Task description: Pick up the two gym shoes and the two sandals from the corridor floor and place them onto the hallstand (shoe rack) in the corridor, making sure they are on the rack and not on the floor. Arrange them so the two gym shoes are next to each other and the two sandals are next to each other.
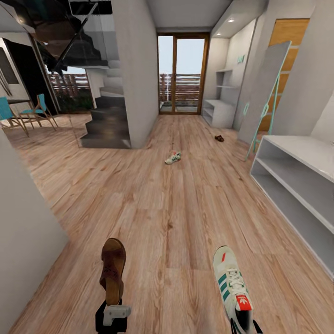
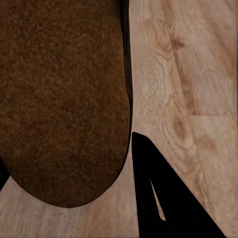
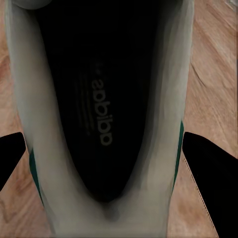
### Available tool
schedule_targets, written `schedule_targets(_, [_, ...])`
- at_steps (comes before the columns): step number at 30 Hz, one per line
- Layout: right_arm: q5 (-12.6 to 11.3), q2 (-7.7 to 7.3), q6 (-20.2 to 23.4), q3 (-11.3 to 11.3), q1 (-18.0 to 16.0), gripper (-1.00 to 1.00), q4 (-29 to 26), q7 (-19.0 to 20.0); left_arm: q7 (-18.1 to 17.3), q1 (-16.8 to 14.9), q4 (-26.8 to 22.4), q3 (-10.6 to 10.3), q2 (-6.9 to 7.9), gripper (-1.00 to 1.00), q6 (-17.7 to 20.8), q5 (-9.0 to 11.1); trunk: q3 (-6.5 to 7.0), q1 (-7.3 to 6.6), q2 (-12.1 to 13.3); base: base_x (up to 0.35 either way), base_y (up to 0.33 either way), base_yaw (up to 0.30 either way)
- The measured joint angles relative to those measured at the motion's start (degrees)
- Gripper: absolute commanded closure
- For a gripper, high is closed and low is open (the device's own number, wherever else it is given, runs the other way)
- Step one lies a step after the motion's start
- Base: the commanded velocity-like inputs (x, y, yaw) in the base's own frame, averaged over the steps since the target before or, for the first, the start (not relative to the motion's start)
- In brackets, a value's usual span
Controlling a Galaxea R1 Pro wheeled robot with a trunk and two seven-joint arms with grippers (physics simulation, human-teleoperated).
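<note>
The hallstand (image 1: 218, 111) stands close by on the corridor floor (image 1: 153, 208) at its right wall. The right gripper (image 1: 244, 324) clamps a gym shoe (image 1: 230, 283) by its stiff heel collar; the left gripper (image 1: 111, 315) pinches a light, rigid-soled sandal (image 1: 112, 269) at its heel. A second gym shoe (image 1: 173, 158) and sandal (image 1: 219, 138) lie mid-floor.

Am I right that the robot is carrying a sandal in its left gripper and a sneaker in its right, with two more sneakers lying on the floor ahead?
Not quite. The head view shows the held sandal at the left gripper and the held sneaker at the right gripper, but ahead on the floor lie one sneaker and one dark sandal, not two sneakers.
</note>
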Motion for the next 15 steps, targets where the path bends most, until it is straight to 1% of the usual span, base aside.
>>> schedule_targets(3, [0.01,0.02,0.0,0.0,0.0,1.0,-0.01,0.0,0.0,0.0,0.01,0.0,0.0,1.0,0.0,-0.02,0.0,0.0,0.0,0.338,0.0,-0.257])
schedule_targets(5, [-0.04,0.0,0.0,-0.02,0.0,1.0,0.0,0.0,0.0,0.0,0.0,-0.01,0.0,1.0,0.0,-0.01,0.0,0.0,0.0,0.338,0.0,-0.159])
schedule_targets(11, [0.01,0.02,-0.01,0.02,-0.01,1.0,0.02,0.0,0.0,0.01,-0.01,-0.01,0.0,1.0,0.0,-0.05,0.0,0.0,0.0,0.338,-0.034,-0.043])
schedule_targets(15, [0.09,0.11,0.0,0.08,-0.01,1.0,0.08,0.0,0.0,0.0,0.0,-0.04,0.0,1.0,-0.03,-0.02,0.0,0.0,0.0,0.322,-0.141,-0.003])
